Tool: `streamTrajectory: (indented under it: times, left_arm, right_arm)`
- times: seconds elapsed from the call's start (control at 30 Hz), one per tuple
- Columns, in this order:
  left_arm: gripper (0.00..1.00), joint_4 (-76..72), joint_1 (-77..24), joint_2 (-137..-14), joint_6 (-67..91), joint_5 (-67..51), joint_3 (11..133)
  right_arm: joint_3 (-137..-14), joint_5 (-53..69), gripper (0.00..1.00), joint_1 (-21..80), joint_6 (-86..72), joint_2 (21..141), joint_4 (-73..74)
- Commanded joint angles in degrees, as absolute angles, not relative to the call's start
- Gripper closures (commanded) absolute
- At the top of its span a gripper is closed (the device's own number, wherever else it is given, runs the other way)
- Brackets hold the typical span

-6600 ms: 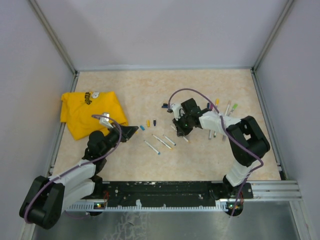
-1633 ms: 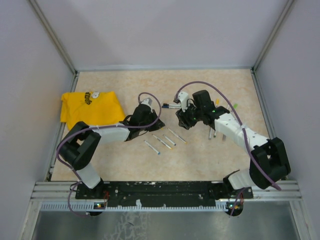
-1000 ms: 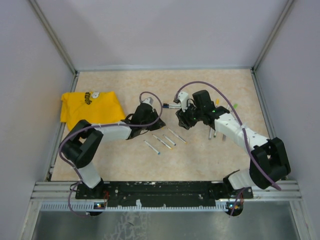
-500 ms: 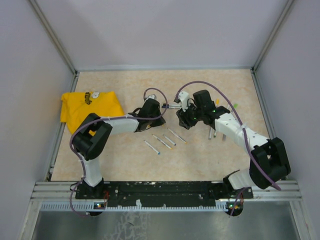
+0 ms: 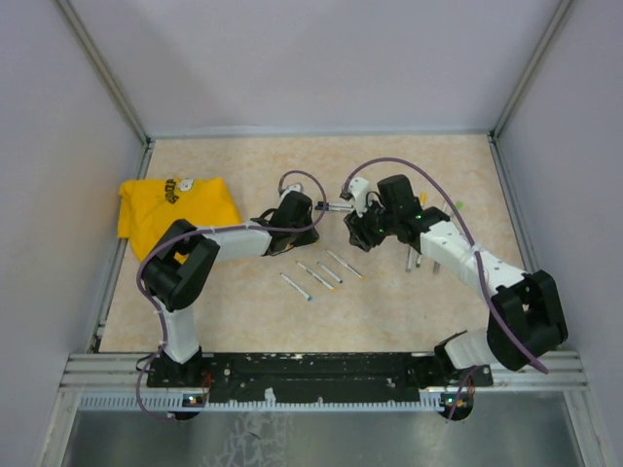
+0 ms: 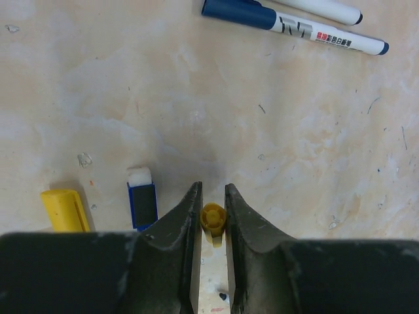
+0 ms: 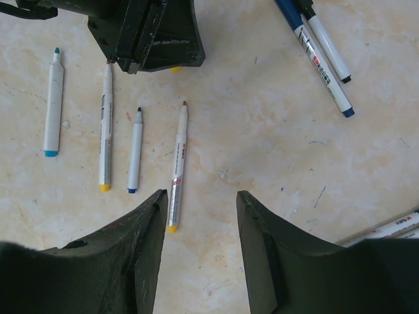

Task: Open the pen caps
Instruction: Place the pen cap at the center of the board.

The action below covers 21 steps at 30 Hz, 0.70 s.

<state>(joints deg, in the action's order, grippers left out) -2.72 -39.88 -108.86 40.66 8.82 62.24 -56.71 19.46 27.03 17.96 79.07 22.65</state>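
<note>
In the left wrist view a yellow pen cap (image 6: 213, 219) sits end-on between the fingers of my left gripper (image 6: 213, 187), which is shut on it low over the table. Just left of the fingers lie a blue pen cap (image 6: 142, 203) and another yellow pen cap (image 6: 64, 210). My right gripper (image 7: 200, 196) hangs open and empty above several uncapped pens (image 7: 178, 163). From above, the left gripper (image 5: 304, 232) and the right gripper (image 5: 356, 233) are close together at mid-table.
A capped blue pen (image 6: 294, 27) and a second pen (image 6: 324, 9) lie ahead of the left gripper. More pens (image 5: 428, 238) lie under the right arm. A yellow cloth (image 5: 175, 209) is at the left. Walls enclose the table (image 5: 253, 175).
My left arm has stretched further right toward the table's middle, bringing its gripper closer to the right gripper. The right arm has moved up.
</note>
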Motion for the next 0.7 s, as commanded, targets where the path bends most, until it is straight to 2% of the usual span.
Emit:
streamTrajectory:
  times: [0.0,0.33,0.67]
  left_arm:
    - [0.76,0.54,-40.12,-109.84,39.73,11.26,63.56]
    - [0.66,1.66,-40.0,-107.56,39.31,13.3,63.54]
    - [0.63,1.94,-40.04,-103.13,37.97,12.99,63.53]
  right_arm:
    - [-56.9,20.05,0.53,26.37,18.27,76.82,21.25]
    - [-56.96,20.23,0.53,26.28,18.28,76.73,21.29]
    - [-57.01,20.47,0.53,26.17,18.15,76.64,21.38]
